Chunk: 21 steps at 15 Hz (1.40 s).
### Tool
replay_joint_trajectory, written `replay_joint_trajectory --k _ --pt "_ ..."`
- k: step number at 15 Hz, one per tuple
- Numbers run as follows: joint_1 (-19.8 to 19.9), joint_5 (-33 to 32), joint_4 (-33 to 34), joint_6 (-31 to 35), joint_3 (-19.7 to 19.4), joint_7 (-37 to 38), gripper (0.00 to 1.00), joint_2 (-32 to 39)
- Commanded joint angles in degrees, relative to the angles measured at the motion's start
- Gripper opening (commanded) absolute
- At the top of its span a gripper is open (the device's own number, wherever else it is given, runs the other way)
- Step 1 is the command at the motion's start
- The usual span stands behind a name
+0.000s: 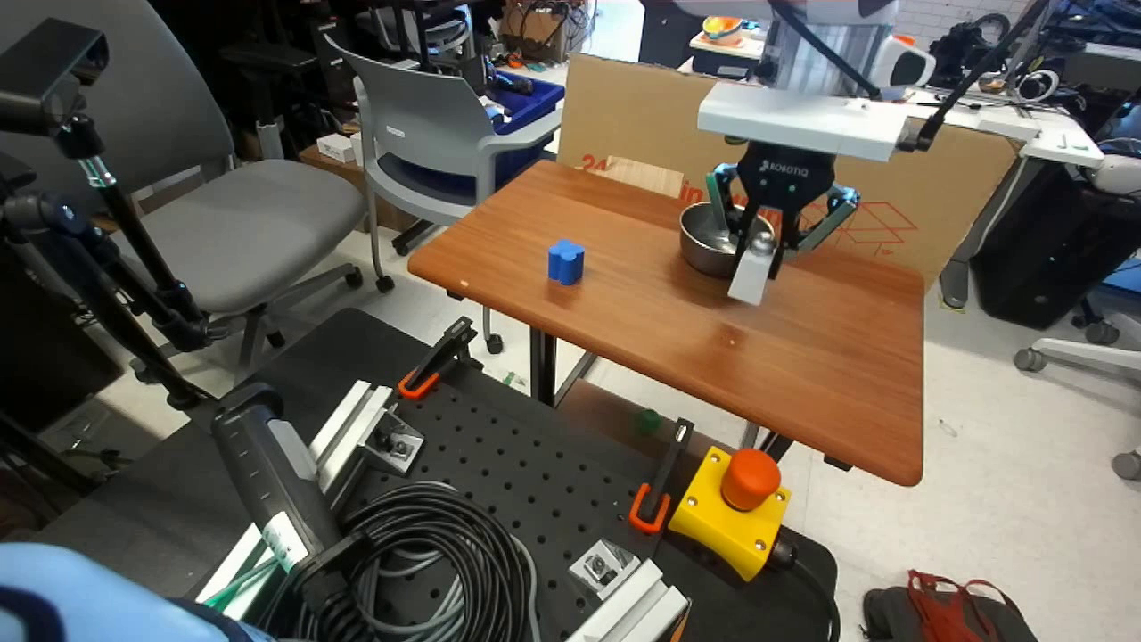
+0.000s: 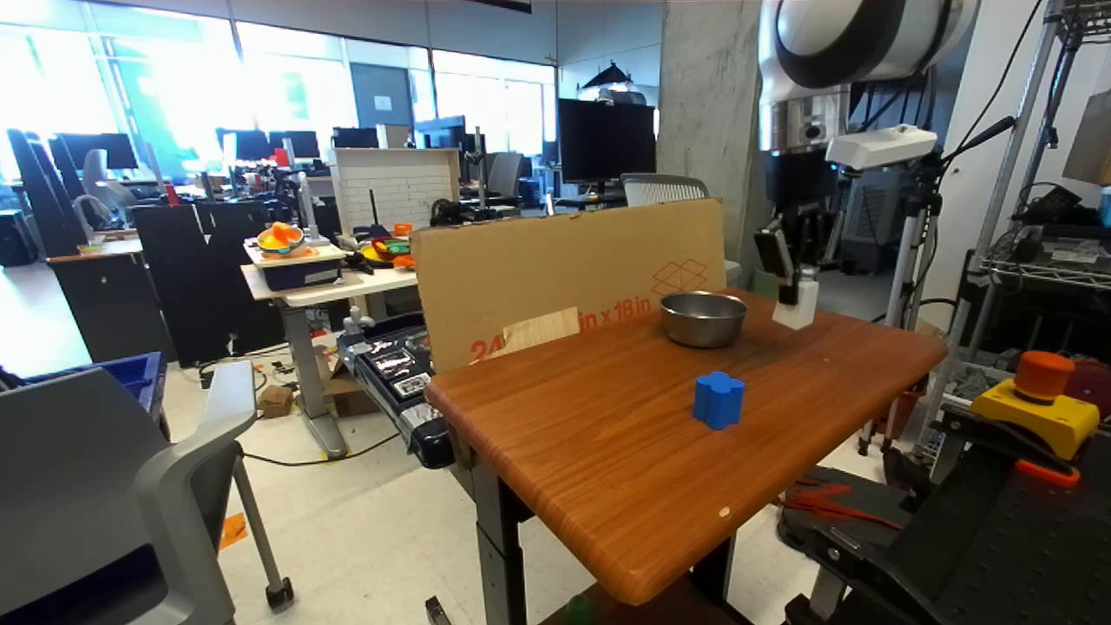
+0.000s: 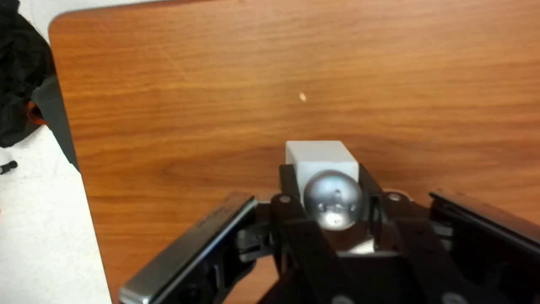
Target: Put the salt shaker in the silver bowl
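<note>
Hand clenched on the salt shaker; wrist view shows it plainest: the two fingers press opposite sides of the squared white body, domed silvery cap toward the camera. Shaker tilted, cap uppermost, base slanting off to one side. The base clears the surface. Position: outside the silver bowl, just beside it; in an exterior view a narrow gap shows between rim and shaker. Bowl sits level on the wood, mouth up, shiny grey, toward the side where an upright cardboard panel with red printing stands. A paler wood-grained strip shows against the panel's lower part. Blue block, lobed in outline, upright on the surface in both exterior views, apart from bowl and shaker. Arm above the hand, white and dark, its upper part cut by the frame in both exterior views. Alongside the surface, a black bench drilled with rows of holes, bearing a coil of dark cable and a yellow box topped by a red-orange button. Grey chair near one end of the surface. Wrist view, upper left: rounded corner of the surface, pale floor past it, dark bundle at the frame's edge, too blurred to name.
</note>
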<state>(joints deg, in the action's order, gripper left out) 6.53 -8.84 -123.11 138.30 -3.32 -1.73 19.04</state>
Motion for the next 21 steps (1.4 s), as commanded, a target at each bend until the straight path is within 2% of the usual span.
replay_joint_trajectory --k 1,6,21 --pt "-0.52 5.51 2.52 1.5 1.98 -2.51 0.1 -2.7" --pt "-2.43 7.66 7.93 0.9 3.4 -1.85 0.1 -1.39" --pt "-4.46 4.75 25.28 -9.41 1.07 1.61 0.1 16.66"
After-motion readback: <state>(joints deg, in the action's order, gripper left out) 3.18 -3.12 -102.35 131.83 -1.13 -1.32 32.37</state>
